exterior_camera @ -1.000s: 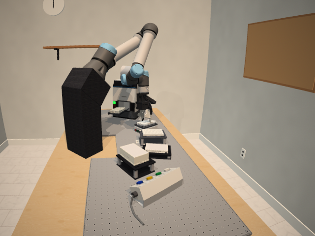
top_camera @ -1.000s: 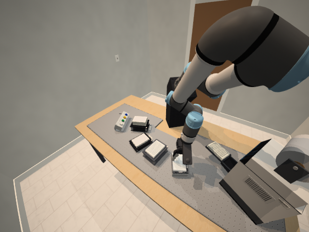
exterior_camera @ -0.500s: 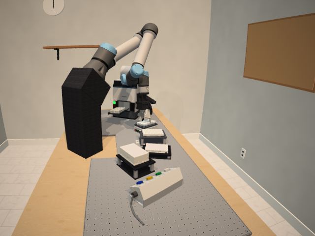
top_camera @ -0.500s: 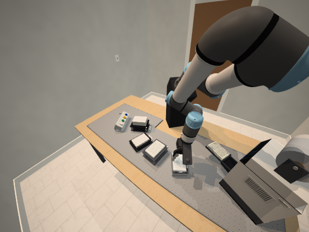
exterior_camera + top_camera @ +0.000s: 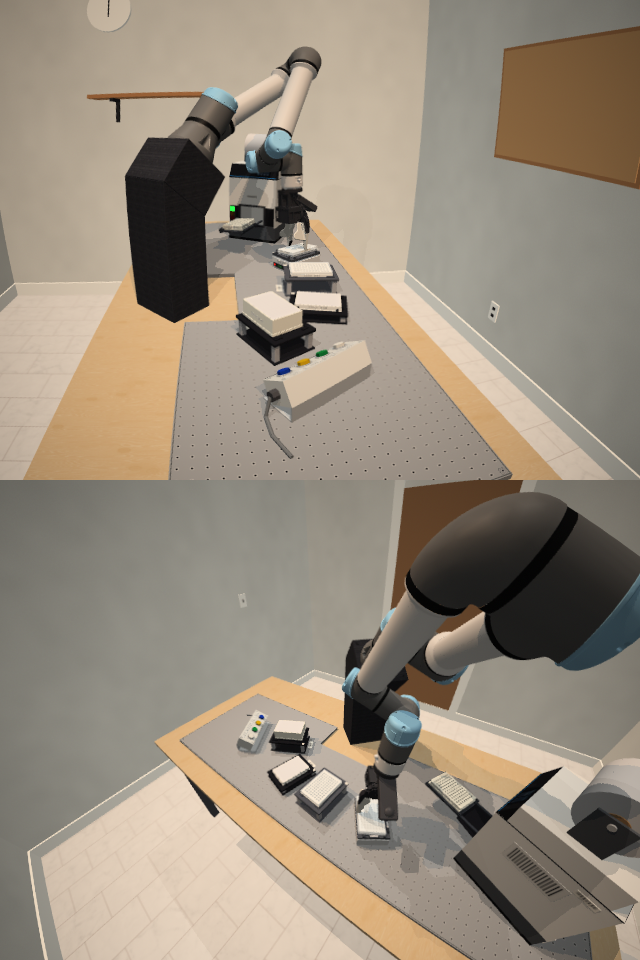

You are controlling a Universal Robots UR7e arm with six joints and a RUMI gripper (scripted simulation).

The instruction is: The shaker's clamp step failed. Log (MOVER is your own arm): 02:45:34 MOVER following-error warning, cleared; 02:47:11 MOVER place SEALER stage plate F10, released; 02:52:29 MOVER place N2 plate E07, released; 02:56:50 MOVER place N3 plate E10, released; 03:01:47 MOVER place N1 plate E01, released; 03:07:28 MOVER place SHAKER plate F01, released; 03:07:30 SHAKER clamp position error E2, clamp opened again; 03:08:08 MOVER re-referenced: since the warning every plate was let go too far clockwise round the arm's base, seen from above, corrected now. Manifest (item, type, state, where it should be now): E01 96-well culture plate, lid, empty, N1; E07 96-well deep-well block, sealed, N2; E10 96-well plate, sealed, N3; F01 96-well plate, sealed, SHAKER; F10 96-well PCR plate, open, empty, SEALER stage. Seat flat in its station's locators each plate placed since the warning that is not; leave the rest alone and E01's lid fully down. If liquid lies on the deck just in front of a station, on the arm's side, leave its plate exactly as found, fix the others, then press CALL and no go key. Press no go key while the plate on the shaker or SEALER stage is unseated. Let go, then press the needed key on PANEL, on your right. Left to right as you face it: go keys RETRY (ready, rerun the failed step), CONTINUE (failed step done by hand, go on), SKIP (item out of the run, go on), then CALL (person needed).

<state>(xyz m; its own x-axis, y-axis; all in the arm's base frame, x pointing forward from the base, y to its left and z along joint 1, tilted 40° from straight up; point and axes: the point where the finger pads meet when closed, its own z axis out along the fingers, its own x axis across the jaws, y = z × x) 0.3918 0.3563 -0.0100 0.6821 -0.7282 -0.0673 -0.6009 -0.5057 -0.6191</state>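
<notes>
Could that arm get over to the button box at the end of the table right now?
Probably not yet: its gripper is shut on the plate beside the sealer. The way along the row to the button box looks free once the jaws let go.

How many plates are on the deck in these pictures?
5. One on the sealer stage, one under the gripper which grips it, then one with open wells, a flat white one and a tall block beside the panel. None seems hidden.
</notes>
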